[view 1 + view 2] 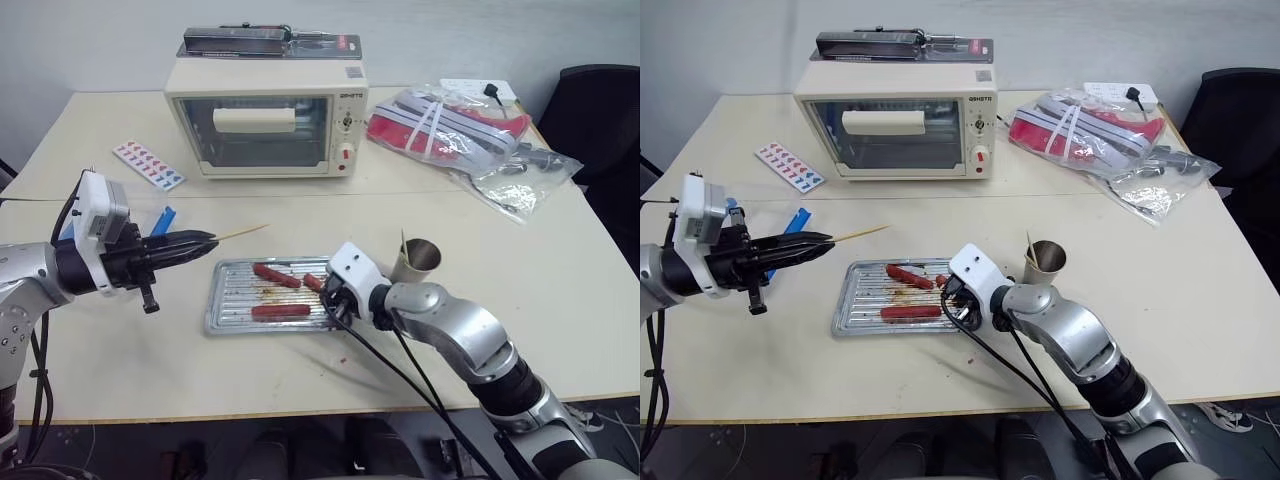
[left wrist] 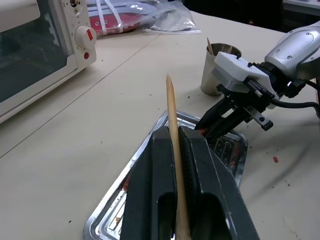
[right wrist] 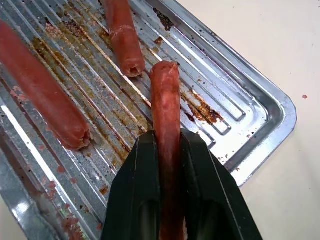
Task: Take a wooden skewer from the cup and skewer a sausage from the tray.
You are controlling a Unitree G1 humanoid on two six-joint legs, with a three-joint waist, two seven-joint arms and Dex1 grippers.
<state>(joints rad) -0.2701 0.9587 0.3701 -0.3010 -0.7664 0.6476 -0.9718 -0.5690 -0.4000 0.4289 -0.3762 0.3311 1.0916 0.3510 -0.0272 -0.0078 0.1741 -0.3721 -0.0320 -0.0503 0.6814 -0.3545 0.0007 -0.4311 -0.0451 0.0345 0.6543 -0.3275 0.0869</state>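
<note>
Sausage and wooden skewer are each held by a different arm, and the coming move is judged to turn on how these two lie to one another. The sausage is pinched lengthwise between the black fingers of the right gripper at the right end of the tray, its free rounded end pointing out beyond the fingertips and just above the ridged bottom. Two more sausages are left lying in the tray, one farther back and one nearer.

The skewer is clamped in the left gripper, whose fingers are pressed together on it. It is held above the table, off the tray's left far corner, with its point aimed to the right and slightly away. Its long axis runs roughly level, left to right, towards the cup, which stands just beyond the right gripper with another stick in it.

Skewer tip and held sausage are well apart, with the tip much higher than the sausage. For the piercing, the sausage's free end and the skewer's point would have to be brought onto one line; at present that end cannot be said to face the point squarely.
</note>
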